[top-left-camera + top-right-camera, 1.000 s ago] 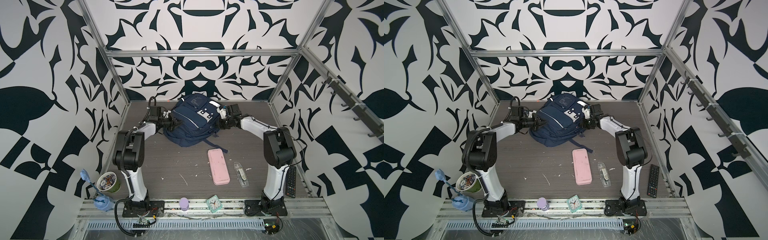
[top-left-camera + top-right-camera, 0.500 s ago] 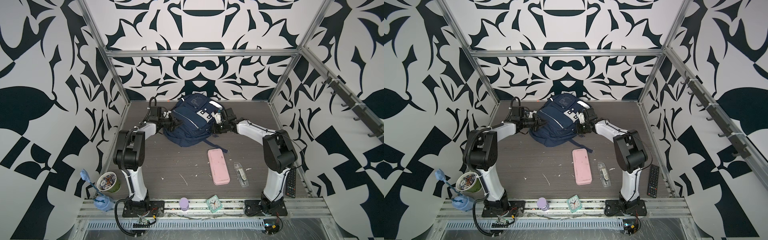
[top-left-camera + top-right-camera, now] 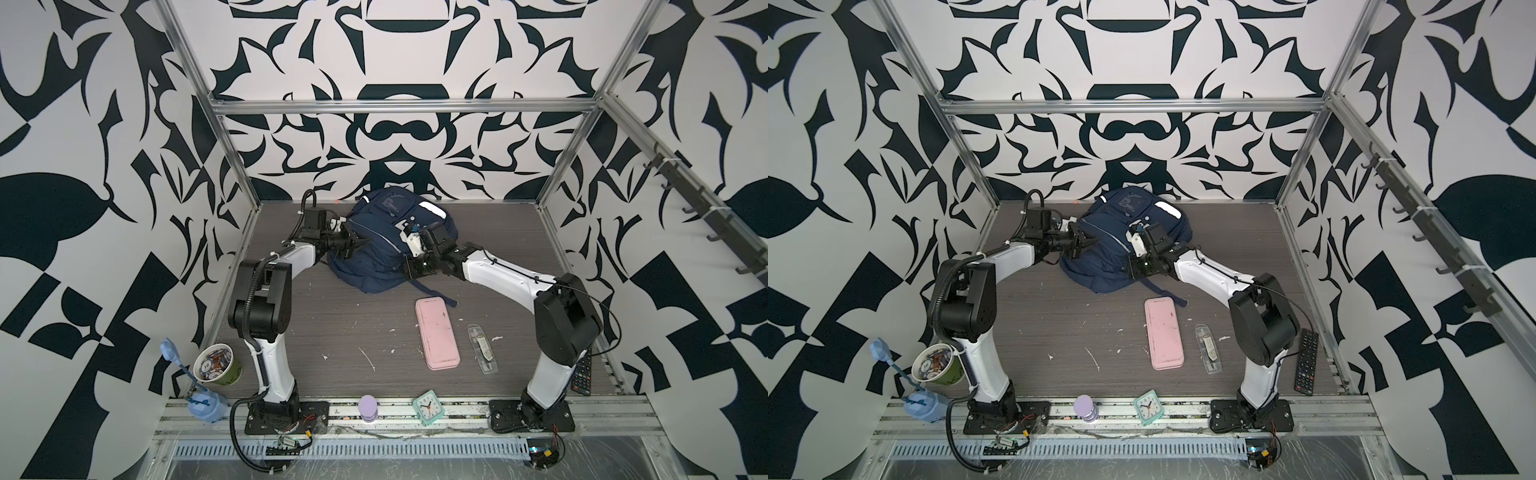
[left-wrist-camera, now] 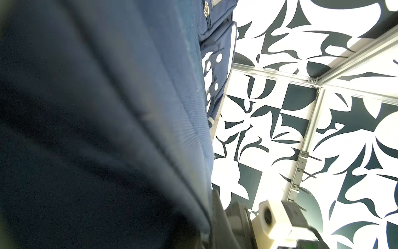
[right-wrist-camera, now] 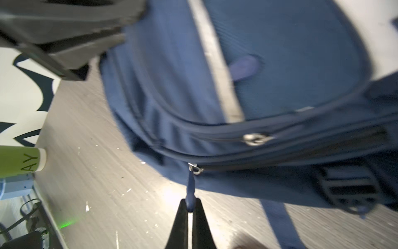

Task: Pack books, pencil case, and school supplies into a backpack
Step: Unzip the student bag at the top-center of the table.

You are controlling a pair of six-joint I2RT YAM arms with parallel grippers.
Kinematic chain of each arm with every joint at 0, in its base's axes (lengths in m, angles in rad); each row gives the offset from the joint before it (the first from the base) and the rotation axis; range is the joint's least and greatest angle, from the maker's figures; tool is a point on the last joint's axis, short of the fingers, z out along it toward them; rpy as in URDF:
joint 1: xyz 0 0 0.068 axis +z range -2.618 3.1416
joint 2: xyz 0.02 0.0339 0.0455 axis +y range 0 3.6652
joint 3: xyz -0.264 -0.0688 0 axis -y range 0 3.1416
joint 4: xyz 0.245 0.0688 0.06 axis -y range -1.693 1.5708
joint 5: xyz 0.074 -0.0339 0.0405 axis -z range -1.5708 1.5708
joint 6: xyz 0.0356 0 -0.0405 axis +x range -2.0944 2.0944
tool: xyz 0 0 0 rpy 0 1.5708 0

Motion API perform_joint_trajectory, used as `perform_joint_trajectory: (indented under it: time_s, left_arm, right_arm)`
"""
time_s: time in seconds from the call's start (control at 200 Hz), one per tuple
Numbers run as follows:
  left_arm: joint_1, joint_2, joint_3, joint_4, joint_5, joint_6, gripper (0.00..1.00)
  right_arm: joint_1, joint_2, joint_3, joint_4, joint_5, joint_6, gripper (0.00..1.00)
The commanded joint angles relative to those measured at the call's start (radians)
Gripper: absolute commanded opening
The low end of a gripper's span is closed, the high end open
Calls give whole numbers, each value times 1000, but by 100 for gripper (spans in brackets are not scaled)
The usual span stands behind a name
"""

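The navy backpack (image 3: 382, 249) (image 3: 1113, 266) lies at the back of the table. My left gripper (image 3: 358, 243) (image 3: 1090, 241) is shut on fabric at its left side; in the left wrist view the backpack (image 4: 107, 129) fills most of the picture. My right gripper (image 3: 409, 270) (image 3: 1136, 269) is at the lower right edge, shut (image 5: 190, 203) on a blue zip pull (image 5: 190, 187) that hangs from a silver slider (image 5: 195, 169). The pink pencil case (image 3: 437, 332) (image 3: 1163, 332) lies flat in front, with the clear packet of school supplies (image 3: 481, 349) (image 3: 1208, 348) to its right. The books are out of view.
A black remote (image 3: 582, 372) (image 3: 1306, 360) lies by the right arm's base. A teal clock (image 3: 428, 406) and a purple object (image 3: 368, 407) stand on the front rail. A green cup (image 3: 216, 368) and a blue figure (image 3: 203, 401) sit front left.
My right gripper has moved left and toward the front along the backpack's right side, down to its lower edge, closing on the zip pull. The left arm has stayed put.
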Motion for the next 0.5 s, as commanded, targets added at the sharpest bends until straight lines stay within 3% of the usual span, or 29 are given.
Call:
perform_joint_trajectory:
  time_s: [0.0, 0.145, 0.495]
  left_arm:
    - [-26, 7, 45, 25, -53, 19, 1]
    - [-52, -9, 56, -36, -94, 61, 1]
    - [-106, 9, 73, -61, -110, 83, 5]
  right_arm:
    - [45, -62, 33, 19, -29, 26, 1]
    - [51, -53, 83, 12, 35, 57, 0]
    - [52, 64, 240, 5, 56, 128, 0]
